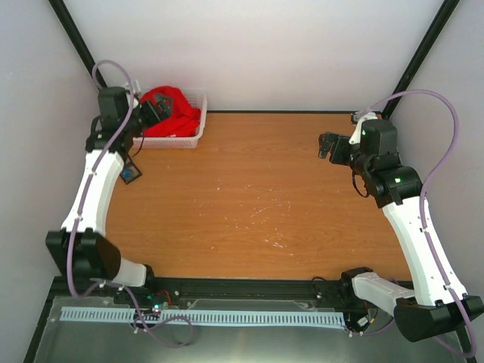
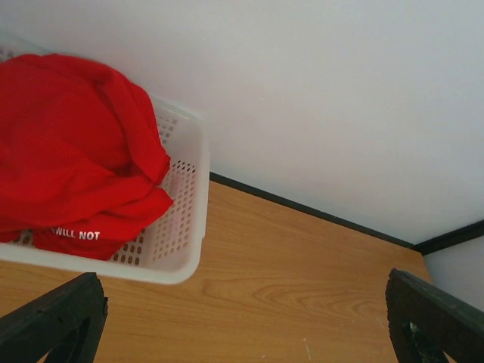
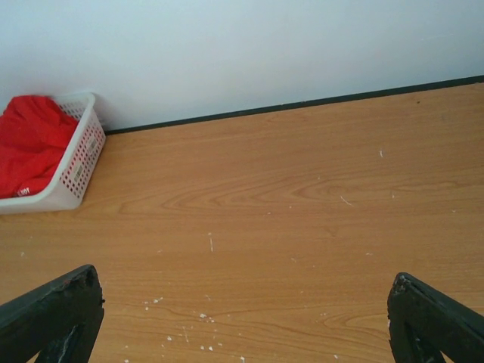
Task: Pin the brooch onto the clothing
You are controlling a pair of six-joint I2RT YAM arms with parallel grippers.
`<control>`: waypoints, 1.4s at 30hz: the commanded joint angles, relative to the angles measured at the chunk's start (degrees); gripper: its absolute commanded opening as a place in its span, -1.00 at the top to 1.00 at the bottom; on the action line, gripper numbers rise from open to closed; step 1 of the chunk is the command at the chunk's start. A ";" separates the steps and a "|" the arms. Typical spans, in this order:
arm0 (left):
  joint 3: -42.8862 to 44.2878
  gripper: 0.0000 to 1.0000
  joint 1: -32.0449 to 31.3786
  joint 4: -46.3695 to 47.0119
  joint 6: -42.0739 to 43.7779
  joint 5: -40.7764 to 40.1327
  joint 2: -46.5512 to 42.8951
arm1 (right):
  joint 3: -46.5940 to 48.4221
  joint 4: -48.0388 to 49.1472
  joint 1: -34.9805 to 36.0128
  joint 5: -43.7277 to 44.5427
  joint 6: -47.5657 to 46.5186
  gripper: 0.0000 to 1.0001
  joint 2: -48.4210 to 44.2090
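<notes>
red shirt [image 2: 68, 144] bunched in basket [image 2: 181, 227], just beyond wide-open left claw [image 2: 246, 321], open right claw [image 3: 246, 321] well apart

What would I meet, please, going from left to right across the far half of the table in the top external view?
white mesh basket with the red clothing bundled inside → bare stretch of wooden table → right gripper, open and holding nothing

You are looking at one wooden table [image 1: 249, 197], one white basket [image 1: 185, 142] and one red shirt [image 1: 178, 117]. Two robot arms are in view, the left arm [image 1: 91, 189] and the right arm [image 1: 416, 227], carrying two grippers, the left gripper [image 2: 243, 283] and the right gripper [image 3: 243, 276], each with two fingers.
</notes>
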 commanded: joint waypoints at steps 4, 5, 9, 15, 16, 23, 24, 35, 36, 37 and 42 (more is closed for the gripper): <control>23.37 -0.99 4.98 -13.15 -2.96 -1.67 19.68 | 1.96 -3.27 -0.85 0.43 -3.53 -1.00 -0.63; 26.92 -1.00 5.55 -13.84 -3.26 -2.36 22.55 | 1.70 -3.38 -0.86 0.60 -3.74 -1.00 -0.93; 39.12 -1.00 6.25 -14.40 -1.74 -4.49 34.75 | -0.47 -3.35 -0.89 0.61 -3.68 -1.00 -1.92; 52.00 -0.99 6.38 -13.60 0.31 -10.59 50.91 | -1.81 -3.35 -1.00 1.68 -3.59 -1.00 -0.97; 52.14 -0.99 6.38 -12.36 0.59 -10.61 52.58 | -1.71 -3.29 -0.98 1.52 -3.60 -1.00 -0.54; 51.95 -0.99 6.38 -8.83 3.41 -12.33 61.85 | 1.12 -2.93 -1.03 4.03 -5.29 -1.00 3.96; 52.64 -0.99 6.29 -9.24 3.71 -12.23 63.01 | 2.13 -3.36 -1.07 4.82 -5.56 -1.00 5.24; 61.26 0.73 6.27 -8.31 7.90 -8.88 59.71 | 7.96 -4.88 -0.97 3.31 -4.63 -1.00 9.51; 61.53 0.82 6.29 -7.22 7.89 -6.74 57.58 | 7.76 -4.81 -1.01 2.23 -4.05 -1.00 9.53; 61.20 0.88 6.24 -5.76 7.60 -4.33 54.88 | 7.44 -4.62 -0.94 0.54 -3.41 -1.00 9.41; 58.08 0.97 6.21 -0.27 4.26 7.86 41.16 | 4.71 -3.02 -0.88 -3.94 -1.59 -1.00 6.88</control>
